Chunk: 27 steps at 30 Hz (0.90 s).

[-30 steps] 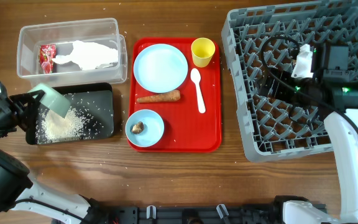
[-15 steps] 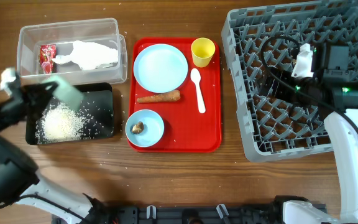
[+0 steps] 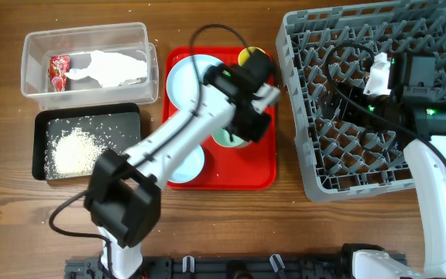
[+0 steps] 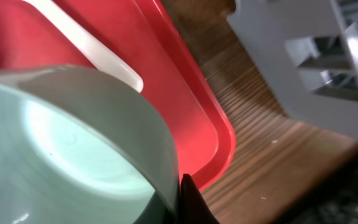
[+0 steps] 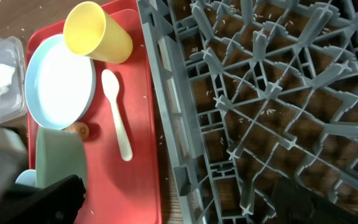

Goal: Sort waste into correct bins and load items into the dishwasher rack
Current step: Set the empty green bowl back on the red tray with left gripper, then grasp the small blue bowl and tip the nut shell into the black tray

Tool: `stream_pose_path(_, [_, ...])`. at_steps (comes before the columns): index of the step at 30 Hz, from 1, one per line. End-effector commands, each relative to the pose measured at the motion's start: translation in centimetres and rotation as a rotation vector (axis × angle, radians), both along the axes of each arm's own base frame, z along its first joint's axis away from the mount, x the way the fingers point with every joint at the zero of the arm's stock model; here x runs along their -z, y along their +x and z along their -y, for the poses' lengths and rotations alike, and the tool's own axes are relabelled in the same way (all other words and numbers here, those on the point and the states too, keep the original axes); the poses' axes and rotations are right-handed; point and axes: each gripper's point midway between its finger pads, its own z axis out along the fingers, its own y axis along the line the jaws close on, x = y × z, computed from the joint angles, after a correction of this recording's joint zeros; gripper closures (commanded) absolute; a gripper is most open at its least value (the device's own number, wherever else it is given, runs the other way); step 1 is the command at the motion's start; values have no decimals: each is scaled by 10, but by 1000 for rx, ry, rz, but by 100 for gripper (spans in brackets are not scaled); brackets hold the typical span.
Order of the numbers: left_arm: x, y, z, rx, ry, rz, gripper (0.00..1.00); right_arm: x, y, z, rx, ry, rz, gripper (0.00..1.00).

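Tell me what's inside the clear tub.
The clear tub holds a red snack wrapper and a crumpled white napkin. Anything beneath the napkin is covered.

The left arm [image 3: 180,124] is built of slim white tubes linked by boxy black joints, with a large black block [image 3: 122,205] at its base end. A thin black cable [image 3: 215,26] loops off its wrist. The right arm [image 3: 440,186] has the same smooth white shell, a black joint carrying a small green light [image 3: 430,113], a white wrist piece [image 3: 378,76] and its own black cable loop [image 3: 330,68]. Its fingers [image 5: 316,200] are matt black.
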Motion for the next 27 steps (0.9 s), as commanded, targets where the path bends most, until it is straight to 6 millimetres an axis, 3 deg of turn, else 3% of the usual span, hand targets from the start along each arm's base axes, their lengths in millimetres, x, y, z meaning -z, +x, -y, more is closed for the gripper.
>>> stream_pose_path(1, [30, -5, 4, 38, 191, 87, 96, -3, 2, -1, -9, -9, 7, 0])
stream_pose_path(3, [48, -14, 9, 66, 224, 54, 96, -3, 3, -1, -12, -11, 8, 0])
stream_pose_path(6, [58, -27, 7, 91, 268, 15, 94, -3, 2, -1, -12, -11, 7, 0])
stream_pose_path(10, [58, -28, 6, 93, 274, 10, 35, -2, 2, -1, -12, -11, 6, 0])
stream_pose_path(12, [37, -16, 0, 23, 255, 23, 30, -2, 2, -1, -12, -10, 5, 0])
stream_pose_path(15, [-11, 25, -46, -257, 201, 35, 28, -2, 1, -1, -12, -10, 2, 0])
stream_pose_path(16, [-18, 38, -78, -386, 205, 9, 28, -2, 1, -1, -12, -11, 3, 0])
stream_pose_path(17, [-18, 43, -95, -448, 218, -14, 30, -2, 1, -1, -12, -11, 3, 0])
stream_pose_path(20, [1, 50, -133, -606, 251, -74, 34, -3, 3, -1, -12, -11, 9, 0])
stream_pose_path(21, [19, 48, -141, -660, 256, -101, 36, -3, 3, -1, -12, -11, 9, 0])
stream_pose_path(23, [47, 31, -143, -704, 286, -151, 41, -3, 3, -1, -13, -11, 9, 0])
stream_pose_path(27, [61, 19, -148, -792, 318, -192, 52, -3, 3, -1, -11, -10, 9, 0])
